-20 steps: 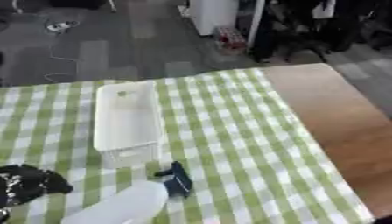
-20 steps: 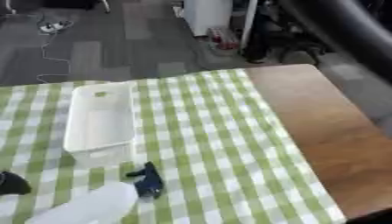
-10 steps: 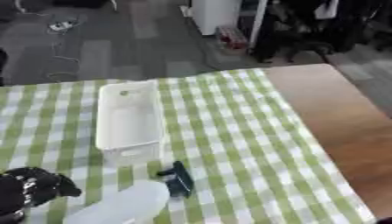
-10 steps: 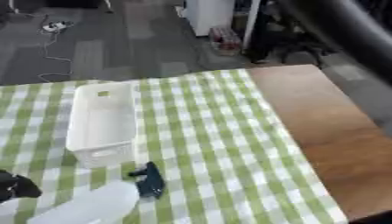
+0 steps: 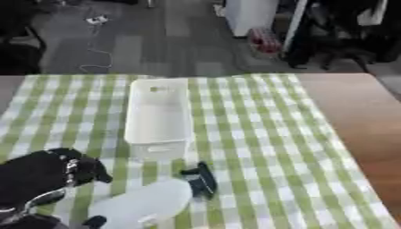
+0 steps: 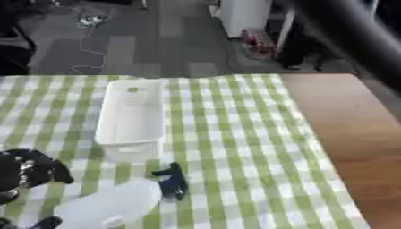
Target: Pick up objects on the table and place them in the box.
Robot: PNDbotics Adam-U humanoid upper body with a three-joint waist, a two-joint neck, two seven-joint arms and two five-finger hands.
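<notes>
Where gingham lies: oblong white box (image 5: 159, 115)

We see green-white checked cloth (image 5: 258, 134) covering bench (image 5: 360, 116); grey floor (image 5: 156, 40) beyond, cable (image 5: 94, 49) lying on it.

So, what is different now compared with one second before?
The left hand has barely moved and is still in the lower left corner, near the white spray bottle, which it does not touch yet. The bottle and the white box lie as before on the checked cloth.
</notes>
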